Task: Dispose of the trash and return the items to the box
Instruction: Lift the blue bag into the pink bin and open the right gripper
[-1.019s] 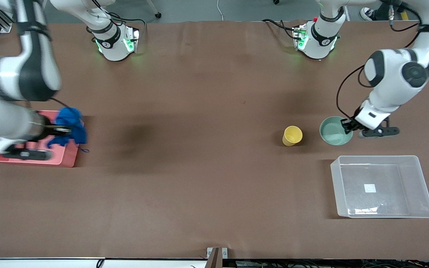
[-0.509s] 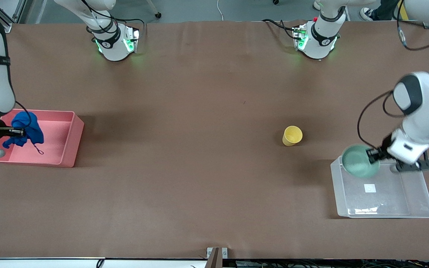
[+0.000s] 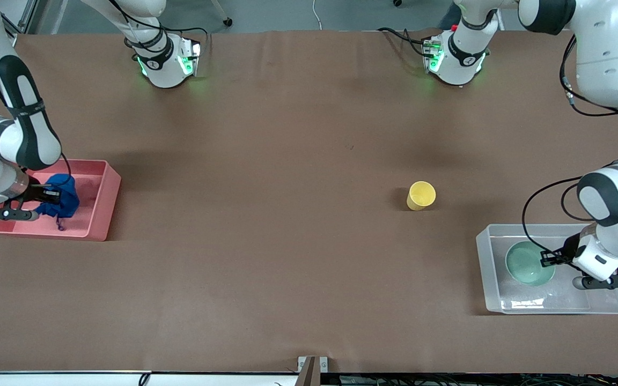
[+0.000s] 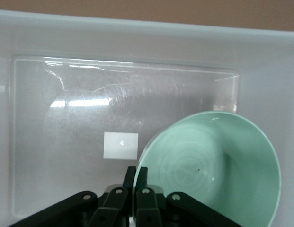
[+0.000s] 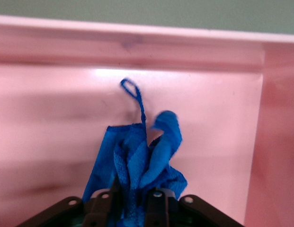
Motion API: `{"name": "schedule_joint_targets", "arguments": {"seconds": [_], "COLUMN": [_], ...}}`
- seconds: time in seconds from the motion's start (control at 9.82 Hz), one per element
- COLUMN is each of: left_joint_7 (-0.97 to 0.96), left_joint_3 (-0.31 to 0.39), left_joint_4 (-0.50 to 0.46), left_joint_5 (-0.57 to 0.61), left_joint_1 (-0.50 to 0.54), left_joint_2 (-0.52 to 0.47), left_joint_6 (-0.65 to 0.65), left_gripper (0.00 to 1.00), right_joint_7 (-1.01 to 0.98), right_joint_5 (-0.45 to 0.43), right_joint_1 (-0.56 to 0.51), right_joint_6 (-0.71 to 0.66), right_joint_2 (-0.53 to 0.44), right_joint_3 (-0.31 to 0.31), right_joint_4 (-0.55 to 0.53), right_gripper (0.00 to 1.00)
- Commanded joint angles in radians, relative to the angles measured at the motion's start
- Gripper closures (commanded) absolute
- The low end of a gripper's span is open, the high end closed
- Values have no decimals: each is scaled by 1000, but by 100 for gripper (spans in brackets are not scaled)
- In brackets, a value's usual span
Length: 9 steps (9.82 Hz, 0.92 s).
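Down inside the clear box (image 3: 607,308), the left hand (image 4: 136,175) pinches the green bowl (image 3: 529,263) by its rim, lowering it to rest. Over the pink bin (image 3: 102,214), the right hand (image 3: 51,194) holds the blue trash (image 3: 65,201) low for dropping. On the desk (image 3: 287,241), the yellow cup (image 3: 421,195) waits.

Brown counter (image 3: 287,257). On it: pink bin (image 3: 102,214) at right arm's end, clear box (image 3: 607,305) at left arm's end, yellow cup (image 3: 421,195) near box.
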Motion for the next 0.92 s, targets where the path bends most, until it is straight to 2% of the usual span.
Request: {"name": "schedule_joint_targets", "arguments": {"seconds": [0.0,0.1,0.2,0.31,0.41,0.51,0.61,0.71,0.81], "left_joint_7": [33,34,43,57,81,79,73,66,25], "left_joint_3": [4,4,4,3,3,1,-3,-17,-49], "left_joint_4": [-8,-37,-66,-72,-77,-81,-81,-83,-116], "left_joint_5": [-28,-28,-26,-20,-16,-12,-9,-2,61], "left_joint_1": [5,5,7,5,7,4,-4,-7,-7], "left_joint_2": [67,64,53,47,4,-52,-118,-177,-247], "left_joint_6": [64,65,65,61,52,26,-47,-122,-192], "left_gripper": [96,90,79,59,29,5,0,0,0], "right_joint_7": [5,8,50,136,234,312,365,367,357], "right_joint_5": [32,34,32,32,32,31,31,34,69], "right_joint_1": [6,22,59,117,194,244,289,299,296], "right_joint_6": [-49,-114,-163,-236,-333,-420,-518,-650,-791], "right_joint_2": [-44,-137,-222,-279,-314,-336,-351,-357,-368], "right_joint_3": [17,21,21,22,21,22,22,22,22], "right_joint_4": [-4,-1,7,36,82,135,216,324,439], "right_gripper": [0,0,0,0,0,0,0,0,0]}}
